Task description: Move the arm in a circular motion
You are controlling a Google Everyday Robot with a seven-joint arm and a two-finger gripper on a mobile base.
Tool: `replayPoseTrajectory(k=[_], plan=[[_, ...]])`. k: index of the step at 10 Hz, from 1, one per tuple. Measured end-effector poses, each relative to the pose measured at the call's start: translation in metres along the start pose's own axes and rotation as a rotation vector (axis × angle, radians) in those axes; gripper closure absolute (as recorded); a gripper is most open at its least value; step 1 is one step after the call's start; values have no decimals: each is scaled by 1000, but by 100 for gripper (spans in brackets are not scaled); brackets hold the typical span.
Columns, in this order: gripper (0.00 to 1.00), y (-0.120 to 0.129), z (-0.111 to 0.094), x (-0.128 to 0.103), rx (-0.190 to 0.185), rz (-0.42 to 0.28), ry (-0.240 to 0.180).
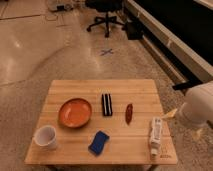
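Arm (200,106) at right edge of view: one fat glossy white rounded segment, cut off by the frame, hanging off the right end of the wooden table (65,90) and level with its middle.

Gripper (171,113): mostly hidden by the arm's bulk. A small pale yellowish piece pokes out of the arm's left side and is probably part of it, though the view is too poor to be sure. It sits just over the table's right edge, near the far end of the white bottle (155,135). Released or clenched: cannot tell. Nothing seen in its grasp.

So the arm lies directly right of and behind the gripper, off the tabletop.

On the table:
- orange bowl (75,113), left of centre
- white cup (45,136), front left corner
- blue sponge (99,142), front centre
- black bar (106,104), centre, just right of the bowl
- dark red slender item (129,113), between the bar and the bottle
- white bottle lying flat near the right edge

Beyond: black office chair (106,15) and a blue cross (106,52) on the floor.
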Motion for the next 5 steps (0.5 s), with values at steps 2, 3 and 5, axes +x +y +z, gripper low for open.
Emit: replayPoseTrajectory(k=[2,3,5], plan=[[20,-11,32,52,-87,84,26],[20,-40,43,61,-98,85,25],[20,-145,63,58,-88,39,-12]])
